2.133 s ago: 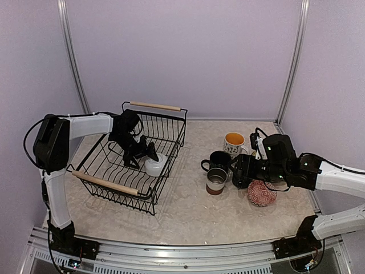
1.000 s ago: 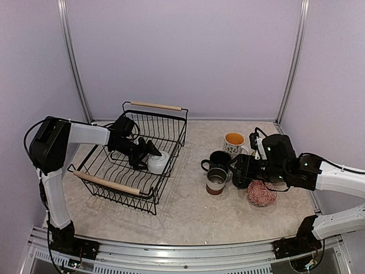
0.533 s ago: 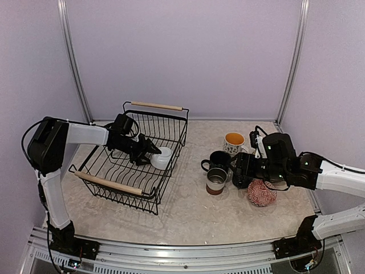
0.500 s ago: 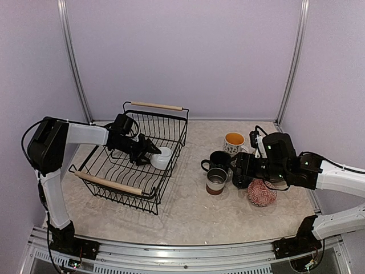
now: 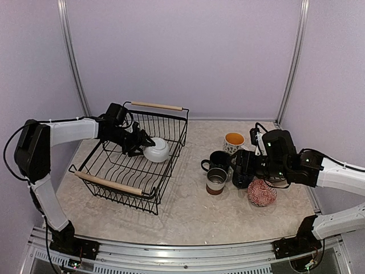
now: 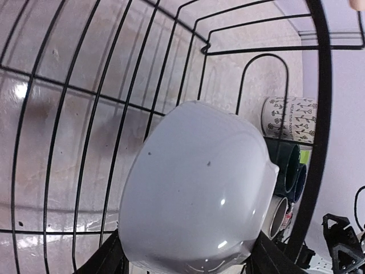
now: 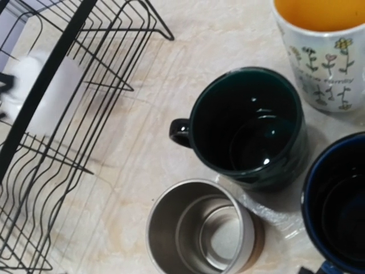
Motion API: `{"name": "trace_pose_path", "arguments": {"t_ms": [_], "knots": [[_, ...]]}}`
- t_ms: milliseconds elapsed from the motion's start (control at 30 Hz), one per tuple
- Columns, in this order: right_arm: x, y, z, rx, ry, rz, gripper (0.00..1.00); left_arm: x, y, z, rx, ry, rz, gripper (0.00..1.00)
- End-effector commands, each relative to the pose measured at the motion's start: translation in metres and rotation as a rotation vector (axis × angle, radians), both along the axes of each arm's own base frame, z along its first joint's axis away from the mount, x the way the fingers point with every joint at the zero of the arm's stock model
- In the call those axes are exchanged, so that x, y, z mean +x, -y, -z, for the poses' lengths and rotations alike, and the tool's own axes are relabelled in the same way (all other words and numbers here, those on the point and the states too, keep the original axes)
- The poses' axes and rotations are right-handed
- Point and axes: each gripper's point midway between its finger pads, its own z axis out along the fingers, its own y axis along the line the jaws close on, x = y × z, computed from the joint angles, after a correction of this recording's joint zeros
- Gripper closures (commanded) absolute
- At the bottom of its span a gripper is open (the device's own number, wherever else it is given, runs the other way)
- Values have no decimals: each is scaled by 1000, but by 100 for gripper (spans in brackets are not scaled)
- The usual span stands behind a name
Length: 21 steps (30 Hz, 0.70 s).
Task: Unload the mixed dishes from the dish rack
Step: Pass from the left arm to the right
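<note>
— Left arm's (image 5: 74, 128) pose?
— Reaching across the dish rack (image 5: 108, 184), left gripper (image 5: 142, 146) pinching the white bowl (image 6: 197, 188), aloft over the rack.
— Room?
— Table (image 5: 188, 197) strip between rack and mugs (image 5: 219, 160).

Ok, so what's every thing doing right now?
white bowl: tipped, gripped over the dish rack.
left gripper: shut on the white bowl.
dish rack: no other dish inside.
right gripper: open, holding nothing.
green mug: upright, empty.
blue mug: upright, empty.
steel cup: upright, empty.
flowered mug: upright.
red patterned bowl: upside down on the table.
</note>
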Motion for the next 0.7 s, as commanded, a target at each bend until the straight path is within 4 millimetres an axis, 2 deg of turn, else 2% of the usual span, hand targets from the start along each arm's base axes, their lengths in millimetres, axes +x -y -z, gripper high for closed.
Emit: {"name": "trace_pose_path", "arguments": {"t_ms": [0, 33, 200, 300, 400, 433, 533, 667], "knots": [[3, 3, -5, -59, 12, 11, 16, 5, -13, -67, 165, 257, 42, 70], [4, 2, -8, -64, 16, 11, 16, 2, -15, -73, 220, 291, 57, 70], [14, -5, -12, -99, 30, 0, 12, -16, -8, -133, 440, 599, 147, 70], [21, -20, -20, -85, 41, -43, 10, -26, -4, -169, 551, 780, 174, 70], [27, -32, -30, -59, 54, -72, 9, -39, 10, -198, 617, 931, 203, 70], [31, -32, -32, -55, 56, -64, 9, -46, 21, -209, 634, 993, 217, 70], [37, -35, -40, 14, 43, -77, 8, -63, 49, -225, 700, 1155, 270, 70], [33, -53, -75, 334, 10, -171, 7, -78, 77, -232, 831, 1386, 317, 72]]}}
